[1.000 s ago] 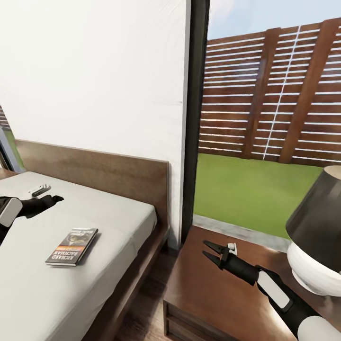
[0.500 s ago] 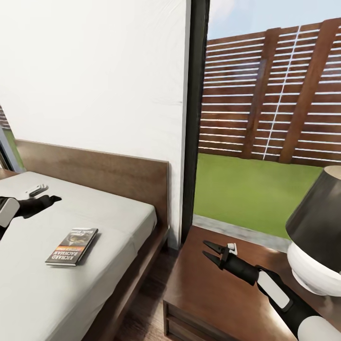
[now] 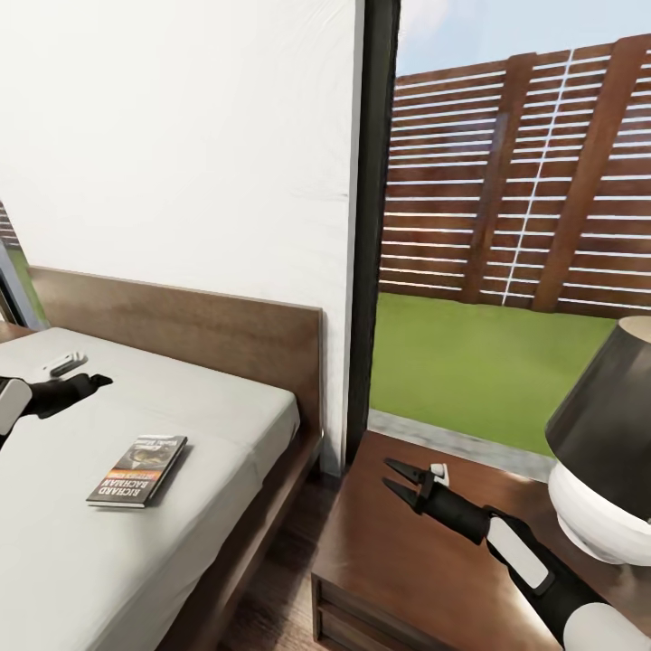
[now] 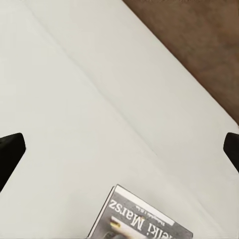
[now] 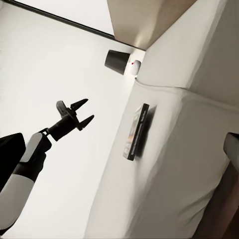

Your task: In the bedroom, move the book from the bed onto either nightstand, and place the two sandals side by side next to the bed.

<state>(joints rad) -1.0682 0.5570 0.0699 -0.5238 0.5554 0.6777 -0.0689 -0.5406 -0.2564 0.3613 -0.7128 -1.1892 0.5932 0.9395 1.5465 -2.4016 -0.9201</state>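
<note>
The book (image 3: pixel 137 469) lies flat on the light-grey mattress of the bed (image 3: pixel 208 411), near its right edge; it also shows at the edge of the left wrist view as the book (image 4: pixel 142 220). My left gripper (image 3: pixel 98 381) hovers open above the mattress, left of and beyond the book, its fingers (image 4: pixel 10 152) spread wide. Seen from the right wrist, the left gripper (image 5: pixel 83 112) hangs apart from the book (image 5: pixel 135 131). My right gripper (image 3: pixel 395 478) is open over the nightstand (image 3: pixel 398 561), holding nothing. The sandals are out of view.
A dark-shaded lamp with a white base (image 3: pixel 604 452) stands on the nightstand's right side. The small white object (image 3: pixel 65 363) seen over the mattress is part of my left gripper. A narrow floor gap (image 3: pixel 271 570) separates bed and nightstand. The second lamp (image 5: pixel 119 60) stands beyond the bed.
My left gripper has drawn back slightly to the left over the mattress. The right gripper has edged a little left. The book has not moved.
</note>
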